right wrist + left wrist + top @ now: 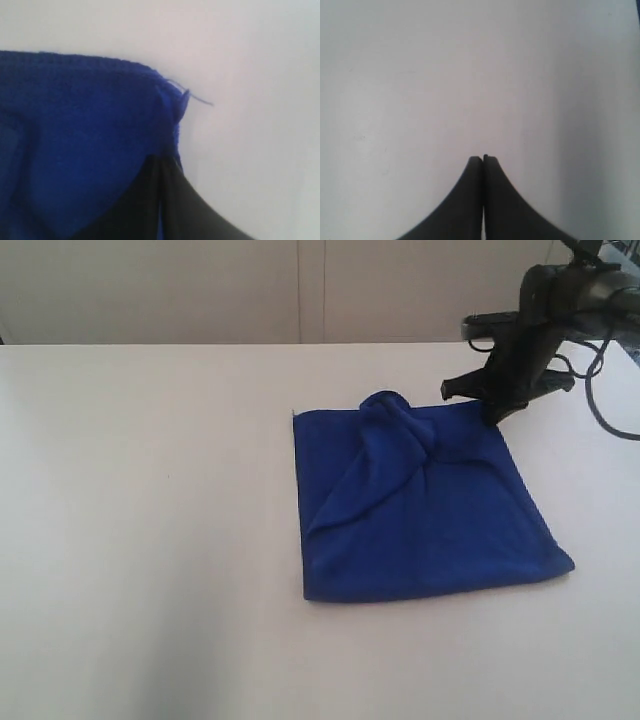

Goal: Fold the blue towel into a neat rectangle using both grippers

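Observation:
The blue towel [430, 520] lies on the white table [150, 490] as a rough square, with a bunched ridge [395, 430] near its far edge. My right gripper [495, 418] is down at the towel's far right corner. In the right wrist view its black jaws [165, 159] are pressed together on the towel's [75, 140] hem, just short of the corner with a loose thread [192, 96]. My left gripper [483, 157] does not show in the exterior view. Its own view shows it shut and empty over bare table, with only a sliver of the towel in sight.
A pale wall [300, 290] runs behind the table's far edge. The right arm's black cables [600, 390] hang at the far right. White tabletop stretches to the left of the towel and in front of it.

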### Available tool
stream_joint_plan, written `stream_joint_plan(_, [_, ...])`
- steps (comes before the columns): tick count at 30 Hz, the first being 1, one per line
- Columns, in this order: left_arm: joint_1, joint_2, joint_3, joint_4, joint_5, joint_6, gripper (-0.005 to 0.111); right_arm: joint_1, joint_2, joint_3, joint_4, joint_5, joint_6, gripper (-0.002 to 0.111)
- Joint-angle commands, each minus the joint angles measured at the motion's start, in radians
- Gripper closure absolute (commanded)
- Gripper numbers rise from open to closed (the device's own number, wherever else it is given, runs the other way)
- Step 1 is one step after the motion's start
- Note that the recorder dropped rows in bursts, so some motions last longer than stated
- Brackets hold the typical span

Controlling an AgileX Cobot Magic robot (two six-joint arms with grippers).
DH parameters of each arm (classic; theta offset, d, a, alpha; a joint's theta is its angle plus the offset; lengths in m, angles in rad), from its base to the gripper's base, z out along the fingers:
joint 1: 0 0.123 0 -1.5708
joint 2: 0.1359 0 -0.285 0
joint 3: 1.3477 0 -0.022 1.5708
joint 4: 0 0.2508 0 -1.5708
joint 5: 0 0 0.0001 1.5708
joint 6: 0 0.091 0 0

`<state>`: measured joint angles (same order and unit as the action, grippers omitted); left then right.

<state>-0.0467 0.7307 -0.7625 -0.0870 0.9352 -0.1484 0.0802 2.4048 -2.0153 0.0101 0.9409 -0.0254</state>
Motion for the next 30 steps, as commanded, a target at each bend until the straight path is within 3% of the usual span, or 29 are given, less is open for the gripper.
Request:
stream_joint_plan(1, [0.003,-0.008,0.005,-0.006,0.016,-0.006,0.107,0.03,-0.141,-0.001,0.02,0.02,0.012,0.108])
stream_joint_plan(7, [0.003,-0.008,0.005,-0.006,0.016,-0.006,0.107,0.193,-0.198,-0.001,0.078,0.163,-0.042,0.108])
stream_joint_plan(14, [0.003,-0.008,0.005,-0.006,0.016,-0.006,0.107,0.372,-0.198,0.08,0.129,0.156,-0.064,0.108])
stream_joint_plan(22, [0.003,-0.008,0.005,-0.006,0.016,-0.006,0.107,0.421,-0.198,0.24,0.128,0.058,-0.033,0.108])
stream_joint_plan(30, [0.003,-0.008,0.005,-0.006,0.016,-0.006,0.107,0.459,-0.193,0.293,0.158,-0.006,-0.033,0.108])
